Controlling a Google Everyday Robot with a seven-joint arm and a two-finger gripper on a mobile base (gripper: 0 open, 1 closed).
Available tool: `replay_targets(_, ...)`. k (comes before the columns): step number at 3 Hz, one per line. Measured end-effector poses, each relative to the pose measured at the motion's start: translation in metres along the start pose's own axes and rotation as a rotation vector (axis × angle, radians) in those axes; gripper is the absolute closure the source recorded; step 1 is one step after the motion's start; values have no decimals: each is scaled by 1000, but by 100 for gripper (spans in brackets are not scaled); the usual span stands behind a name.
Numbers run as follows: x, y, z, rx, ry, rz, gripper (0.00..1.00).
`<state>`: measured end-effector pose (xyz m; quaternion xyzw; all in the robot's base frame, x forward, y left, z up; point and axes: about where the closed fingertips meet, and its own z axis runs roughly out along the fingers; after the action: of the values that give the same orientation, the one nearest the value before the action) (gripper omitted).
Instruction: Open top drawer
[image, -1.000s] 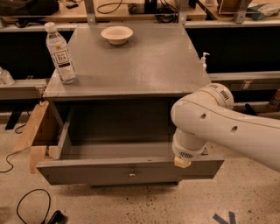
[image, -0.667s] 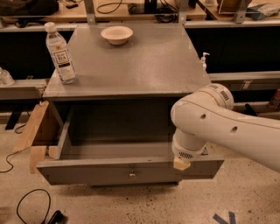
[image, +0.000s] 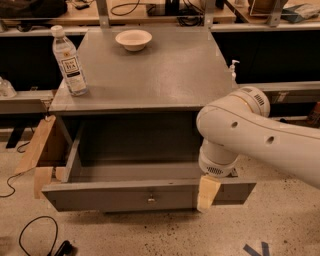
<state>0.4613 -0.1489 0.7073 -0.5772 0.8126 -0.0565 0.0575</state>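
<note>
The top drawer (image: 110, 196) is a wide grey front with a small brass knob (image: 151, 199) at its centre. It stands pulled far out of the grey cabinet (image: 150, 80), and its deep grey box (image: 135, 170) looks empty. My gripper (image: 207, 194) hangs from the white arm (image: 250, 130) at the drawer's right part, its cream tip over the front's top edge, to the right of the knob. The arm hides the drawer's right inner corner.
A water bottle (image: 70, 61) and a white bowl (image: 133, 39) stand on the cabinet top. An open cardboard box stands at the cabinet's left side. A black cable (image: 35, 240) lies on the floor at the front left. A small pump bottle (image: 233, 70) stands behind on the right.
</note>
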Motion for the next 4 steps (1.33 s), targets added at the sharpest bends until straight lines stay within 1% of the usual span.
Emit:
replay_targets(1, -1, -24, -7, 33, -20, -9, 18)
replay_targets(2, 1, -40, 6, 62, -66, -45, 41)
replay_targets(3, -1, -48, 19, 82, -104, -81, 64)
replay_targets(4, -5, -53, 23, 94, -115, -122, 88)
